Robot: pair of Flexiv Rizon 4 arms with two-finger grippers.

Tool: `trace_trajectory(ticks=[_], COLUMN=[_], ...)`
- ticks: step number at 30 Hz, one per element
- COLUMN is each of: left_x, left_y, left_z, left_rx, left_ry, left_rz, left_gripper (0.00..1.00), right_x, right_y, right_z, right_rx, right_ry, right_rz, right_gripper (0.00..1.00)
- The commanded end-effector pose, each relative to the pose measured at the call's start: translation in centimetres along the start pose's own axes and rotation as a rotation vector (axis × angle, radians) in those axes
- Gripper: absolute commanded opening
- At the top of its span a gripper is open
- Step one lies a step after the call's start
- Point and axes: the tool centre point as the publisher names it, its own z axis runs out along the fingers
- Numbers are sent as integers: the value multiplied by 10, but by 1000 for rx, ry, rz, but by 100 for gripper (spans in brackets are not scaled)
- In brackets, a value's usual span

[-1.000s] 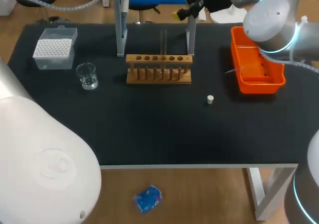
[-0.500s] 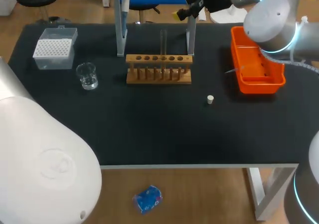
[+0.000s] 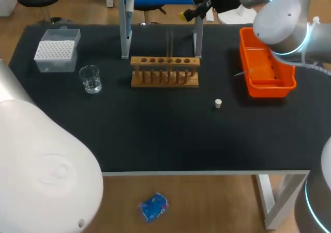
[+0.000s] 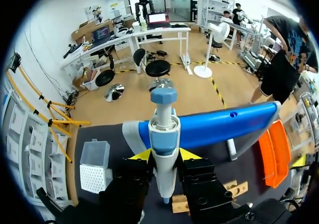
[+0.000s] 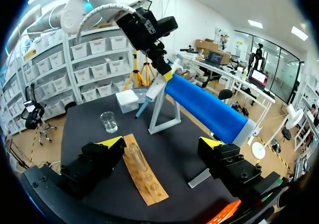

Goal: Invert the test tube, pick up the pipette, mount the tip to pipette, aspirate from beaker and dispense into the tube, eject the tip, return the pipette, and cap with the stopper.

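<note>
The left claw (image 4: 164, 156) pinched the pipette (image 4: 163, 132) between its yellow tips, the plunger end standing out ahead of them, close in front of the blue stand (image 4: 219, 127). The right claw (image 5: 162, 143) hung spread wide and held nothing (its two tips far apart). The wooden rack (image 5: 145, 173) lay below and ahead of it, with the test tube (image 3: 169, 44) upright in one hole. Farther out, the beaker (image 5: 108, 122) stood near the tip box (image 5: 128, 100). The stopper (image 3: 218, 103) lay on the black table (image 3: 155, 134), between the rack and the orange bin (image 3: 265, 83).
</note>
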Motion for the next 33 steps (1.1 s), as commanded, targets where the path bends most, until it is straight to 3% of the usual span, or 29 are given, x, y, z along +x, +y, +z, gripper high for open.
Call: trace_trajectory(ticks=[1, 33], left_x=[3, 3], left_y=[-3, 4], left_z=[5, 27], left_rx=[-10, -55], left_ry=[-25, -50], left_rz=[-7, -28], left_gripper=[0, 0], right_x=[0, 0], right_y=[1, 1], right_z=[-1, -1], right_rx=[3, 3], right_ry=[2, 2], right_rz=[0, 0], right_gripper=[100, 100])
